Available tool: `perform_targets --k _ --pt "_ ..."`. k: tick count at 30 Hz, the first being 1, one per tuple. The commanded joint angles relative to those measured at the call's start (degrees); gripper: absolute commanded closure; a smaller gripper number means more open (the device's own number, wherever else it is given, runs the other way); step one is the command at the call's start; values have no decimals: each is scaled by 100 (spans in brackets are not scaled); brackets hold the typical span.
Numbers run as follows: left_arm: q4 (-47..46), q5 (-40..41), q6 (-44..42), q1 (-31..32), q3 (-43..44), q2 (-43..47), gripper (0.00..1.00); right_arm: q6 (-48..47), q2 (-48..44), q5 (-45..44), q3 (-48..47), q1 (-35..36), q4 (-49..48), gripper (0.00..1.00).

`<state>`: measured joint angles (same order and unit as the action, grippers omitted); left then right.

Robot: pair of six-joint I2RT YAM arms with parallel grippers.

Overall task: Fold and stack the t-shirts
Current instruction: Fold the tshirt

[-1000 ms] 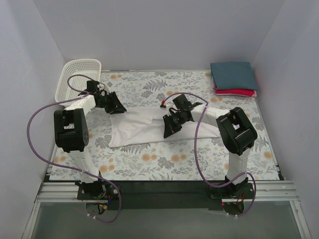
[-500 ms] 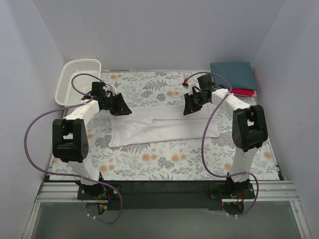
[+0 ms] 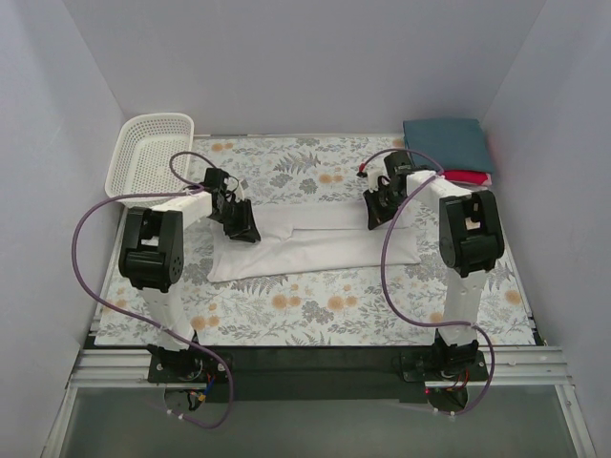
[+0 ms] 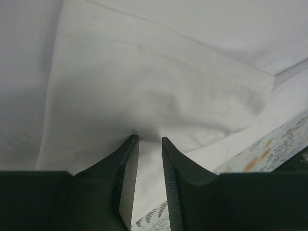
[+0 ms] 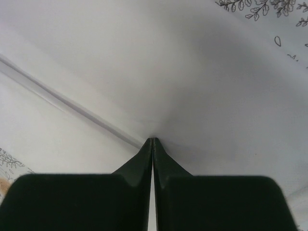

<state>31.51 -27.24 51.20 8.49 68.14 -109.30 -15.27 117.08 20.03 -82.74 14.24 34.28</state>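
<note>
Left wrist: left tool (image 4: 148, 138) jaws nearly together, touching the plain white soft cloth t-shirt (image 4: 159, 91). Right tool (image 5: 152, 140) pressed together on its far-right corner. Shirt flat mid-desk (image 3: 286, 305), long axis left-right, body nearward of both tools.

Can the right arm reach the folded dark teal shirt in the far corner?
Probably yes: the folded dark teal shirt lies close, nothing between, but the right end effector touches the white cloth t-shirt.
</note>
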Motion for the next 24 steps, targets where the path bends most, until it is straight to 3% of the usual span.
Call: perform_targets --k 1,7,10,12,13,16,19,24 --pt "233 860 -408 -5 173 -205 75 -222 87 -307 416 -26 184 94" --pt "444 1371 -1058 -14 1339 -1003 76 -178 -404 315 1582 43 289 95" --pt "830 1397 -1445 64 2780 -1810 76 -442 -1255 1221 2513 797 343 97" --pt "1267 1398 -1551 91 3710 -2208 76 -311 -2070 1650 2824 1711 98 96" --pt "1357 1310 -1560 91 4472 -2428 76 -145 -2275 1801 2860 1905 53 95" --pt "1341 1134 -1578 91 5155 -2247 74 -20 -2654 1952 2475 1986 96 93" --pt "1104 1072 -1570 91 4886 -1633 68 -125 -2883 1663 2017 1723 184 90" --pt "762 905 -1157 100 3463 -866 68 -231 -2359 1240 1517 1696 114 91"
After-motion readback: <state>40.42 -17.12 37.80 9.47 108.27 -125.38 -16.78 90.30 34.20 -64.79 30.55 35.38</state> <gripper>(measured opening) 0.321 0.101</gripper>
